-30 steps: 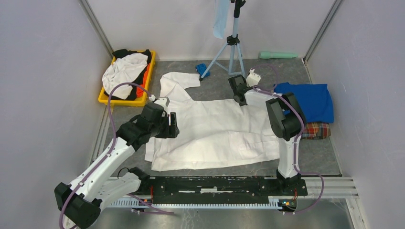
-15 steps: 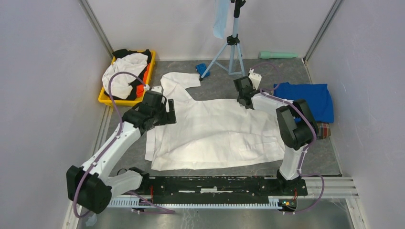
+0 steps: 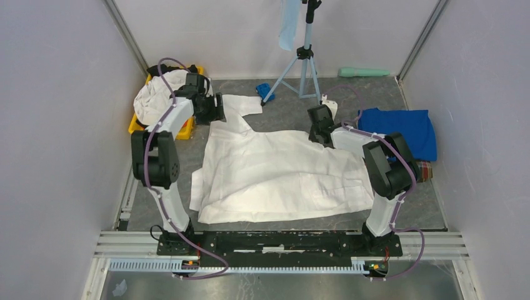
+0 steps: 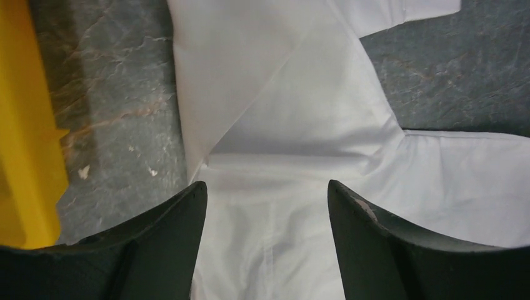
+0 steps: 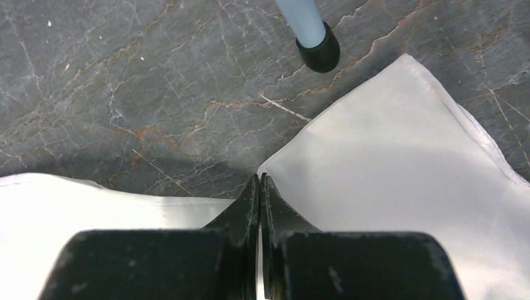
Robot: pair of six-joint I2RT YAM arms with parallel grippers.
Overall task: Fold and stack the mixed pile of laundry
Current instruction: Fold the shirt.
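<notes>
Shirt (image 3: 281, 172), large, white, thin cloth: probably light, limp; best pinched at shoulder seam. Left hand (image 4: 267, 187) open above it; right hand (image 5: 259, 178) closed.

I am working in a robotics lab test cell, not a home. Plain pale wall panels (image 3: 56, 125) are boxing in the grey marbled tabletop (image 3: 281, 112) on three sides, and bare aluminium posts (image 3: 127, 37) are running up from its far corners. My arm bases (image 3: 170, 240) are sitting bolted to a black plate (image 3: 281, 240) on slotted aluminium rails (image 3: 431, 240) along the near edge. Purple cables (image 3: 145, 159) are looping along the arms, and a tripod (image 3: 304, 59) is standing at the far edge.
</notes>
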